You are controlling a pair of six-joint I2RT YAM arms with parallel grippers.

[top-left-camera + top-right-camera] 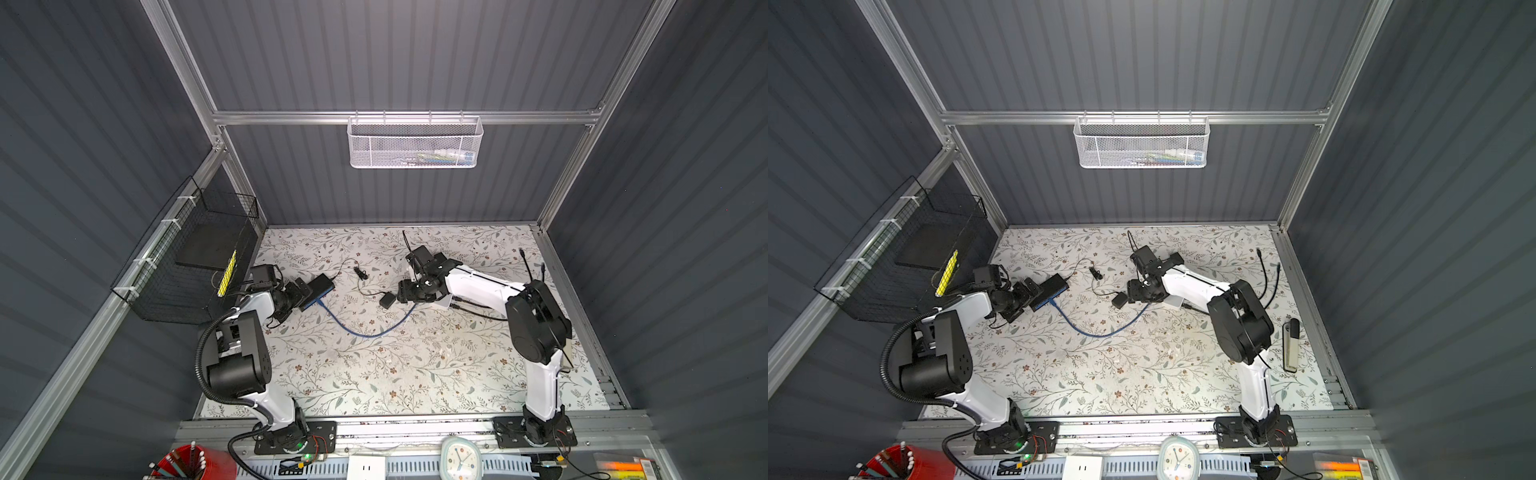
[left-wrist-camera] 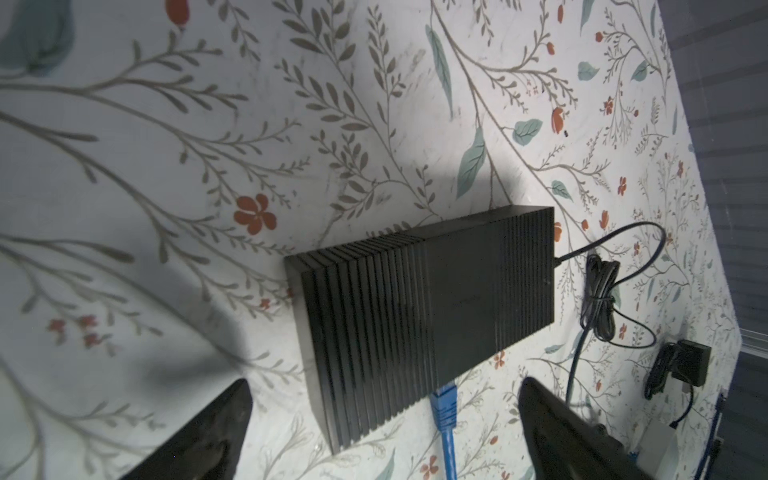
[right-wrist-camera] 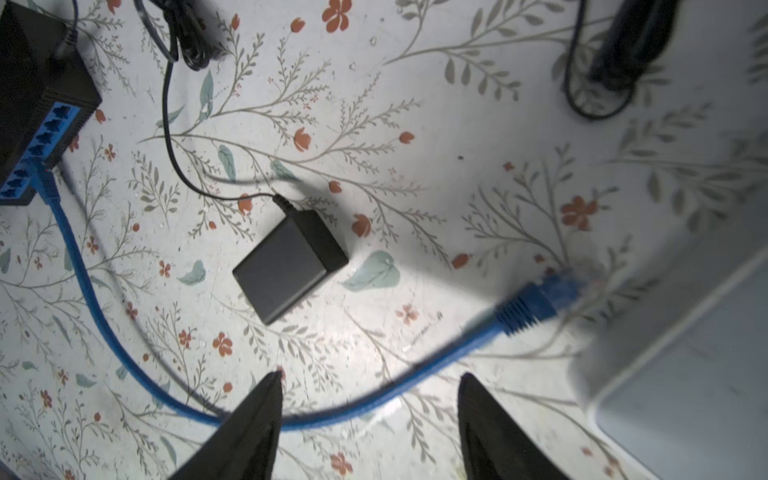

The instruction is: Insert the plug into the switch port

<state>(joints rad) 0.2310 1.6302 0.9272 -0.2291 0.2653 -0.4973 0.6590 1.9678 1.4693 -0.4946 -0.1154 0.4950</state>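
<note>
In a top view my left gripper (image 1: 304, 292) sat by the switch (image 1: 322, 284), in the left wrist view its jaws stood spread, I judged because 1 blue plug (image 2: 444, 399) looked seated in a port, and in the right wrist view my right gripper (image 3: 368, 378) hung spread, empty, over the cable (image 3: 124, 353).

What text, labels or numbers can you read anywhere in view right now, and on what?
Nothing reads clearly.
switch: faint mark on its top, too dim to read.
clock: dial numerals, too small to read.
orange box: printed label, blurred.
table mat: small dark print, blurred.
</note>
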